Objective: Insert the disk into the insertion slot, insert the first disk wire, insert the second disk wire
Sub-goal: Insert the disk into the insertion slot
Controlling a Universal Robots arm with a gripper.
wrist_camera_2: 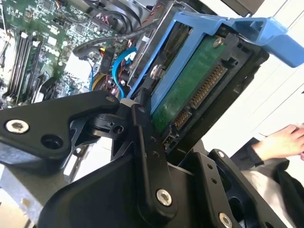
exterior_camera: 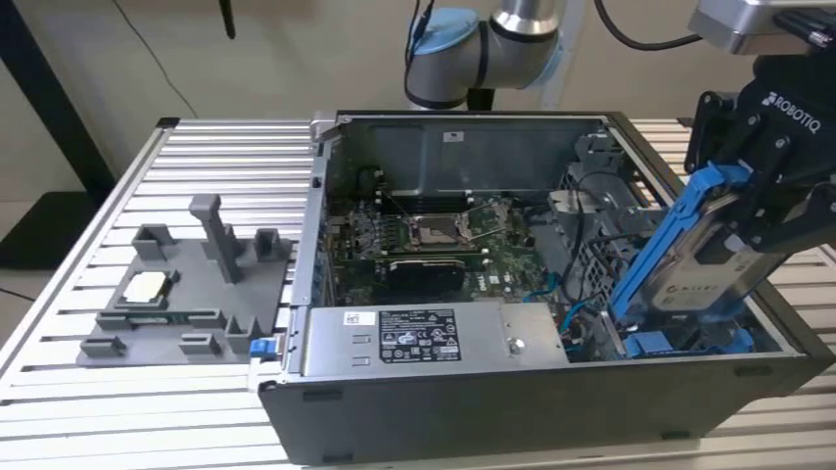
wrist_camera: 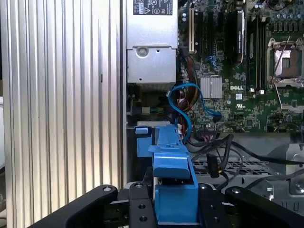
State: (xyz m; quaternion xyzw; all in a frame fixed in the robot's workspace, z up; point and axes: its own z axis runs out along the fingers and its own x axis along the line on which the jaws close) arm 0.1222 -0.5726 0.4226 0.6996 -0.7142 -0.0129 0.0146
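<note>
My gripper is shut on the disk, a silver drive with a white label in a blue carrier frame. It hangs steeply tilted over the open computer case at the exterior view's right. Its lower end reaches down toward the drive bay with blue parts. In the second wrist view the disk's green circuit board and connector show between black fingers. In the first wrist view the gripper clamps the blue carrier. A blue wire and dark wires lie loose in the case beyond it.
A grey labelled power supply sits along the case's front wall beside the motherboard. A grey fixture plate lies on the slatted table at the exterior view's left. A person's hand rests outside the case.
</note>
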